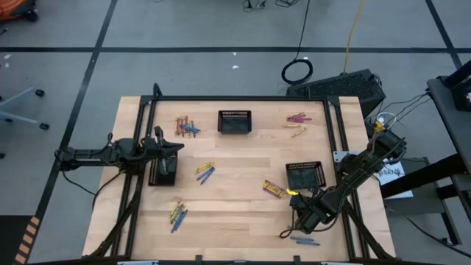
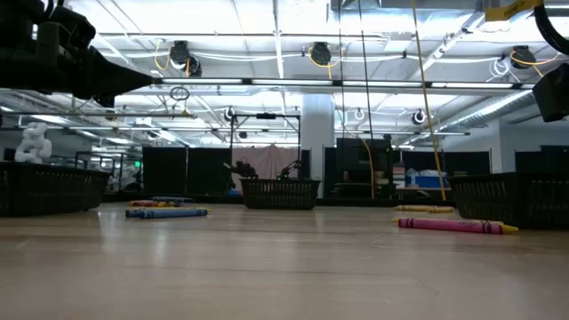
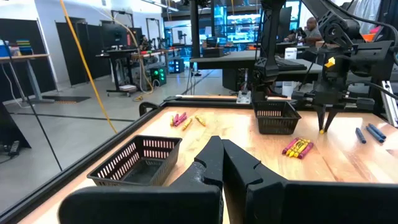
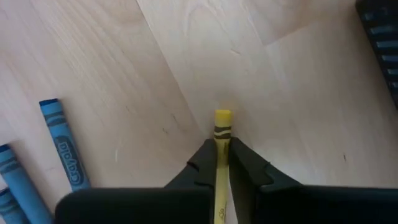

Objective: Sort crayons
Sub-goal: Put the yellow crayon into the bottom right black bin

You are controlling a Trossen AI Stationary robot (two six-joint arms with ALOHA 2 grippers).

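Observation:
Crayons lie in small groups on the wooden table: mixed ones [image 1: 186, 126] at the far left, pink [image 1: 296, 118] and yellow [image 1: 298, 131] at the far right, yellow and red [image 1: 274, 189] mid-right, and blue [image 1: 302, 239] near the front edge. My right gripper [image 1: 294, 196] points down beside a black basket [image 1: 305, 175] and is shut on a yellow crayon [image 4: 222, 134]. My left gripper [image 1: 179, 147] waits level at the left, shut on nothing, with its fingers [image 3: 222, 158] together. My right gripper pinches the yellow crayon between its two fingers [image 4: 202, 163], coming from above and pointing down. One end of the crayon [image 4: 222, 119] sticks out past the fingertips. I cannot tell whether the crayon rests on the table or is lifted.
Two more black baskets stand on the table, one at the far middle [image 1: 234, 121] and one under the left arm [image 1: 163, 171]. More crayons lie mid-table [image 1: 204, 171] and front left [image 1: 177, 213]. Blue crayons [image 4: 62, 149] lie close beside the right gripper.

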